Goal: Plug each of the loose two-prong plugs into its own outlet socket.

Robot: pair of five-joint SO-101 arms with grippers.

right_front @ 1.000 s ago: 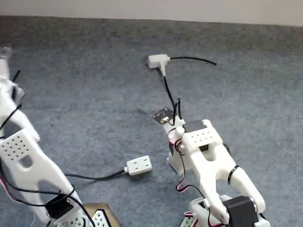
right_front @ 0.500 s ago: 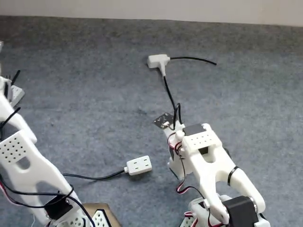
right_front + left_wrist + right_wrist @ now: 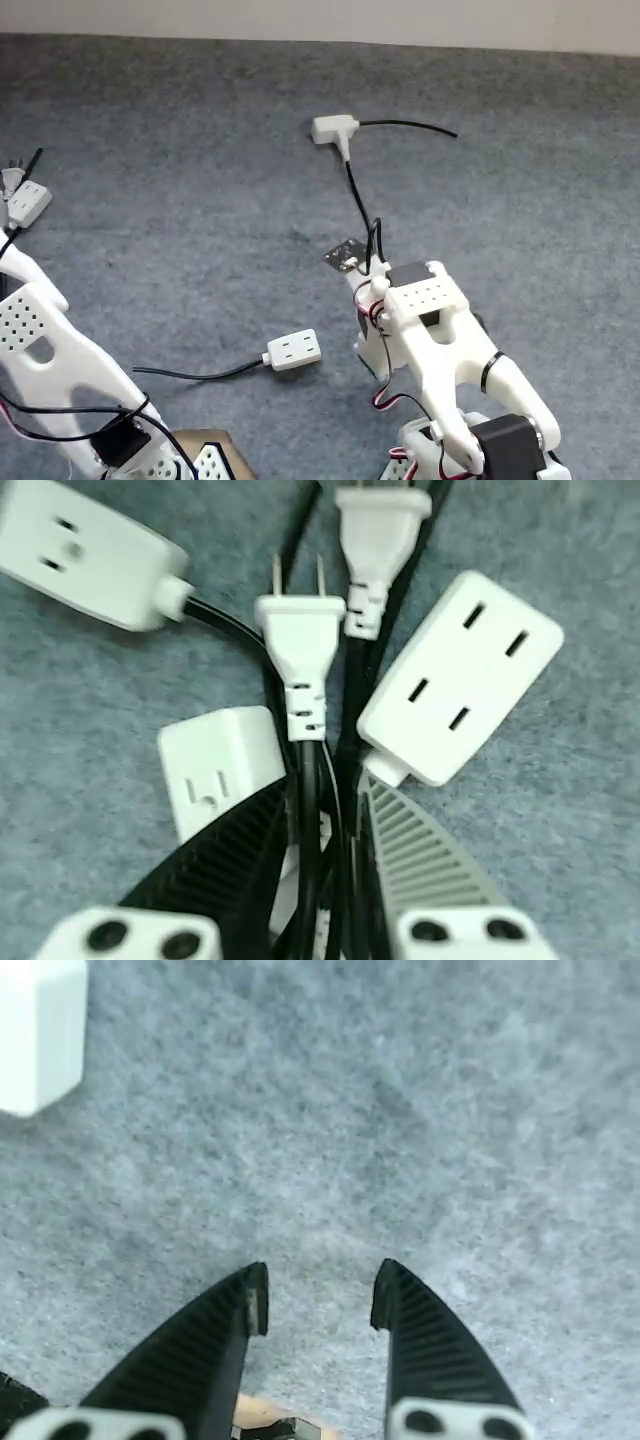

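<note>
The left gripper (image 3: 325, 790) is part open around a bundle of black cords (image 3: 318, 810), which fills the gap between its black finger and its grey one. The right gripper (image 3: 320, 1290) is seen open above the grey carpeted desk (image 3: 450, 1110), with nothing between its fingers. Just ahead of the left gripper, on the grey finger's side, a flat outlet socket (image 3: 460, 690) with four slots is found, its near end close to that fingertip. A second socket (image 3: 215, 765) is seen just beside the black finger, and a third socket (image 3: 90, 550) is placed farther ahead on that same side. Straight ahead of the left gripper's fingertips a two-prong plug (image 3: 300, 630) is seen at the end of one cord, its prongs pointed away from the gripper; another plug (image 3: 375, 530) is seen just beyond it. A fourth socket (image 3: 295, 350) is left on the desk between the two arms, well apart from both grippers
</note>
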